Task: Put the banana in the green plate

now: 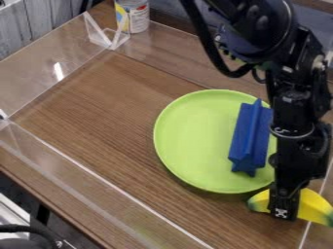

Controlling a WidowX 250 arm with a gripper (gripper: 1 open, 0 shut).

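The hand (285,203) stood closed on the banana (298,204), which lay on the counter (104,107) just outside the green plate (196,136).

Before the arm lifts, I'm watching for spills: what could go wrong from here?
The tool is down on the banana near its middle, right by the green plate; a loose hold could let it slip and roll off. The blue ridged block already lies on the green plate on the side nearest the arm, so the banana could knock it or land on it.
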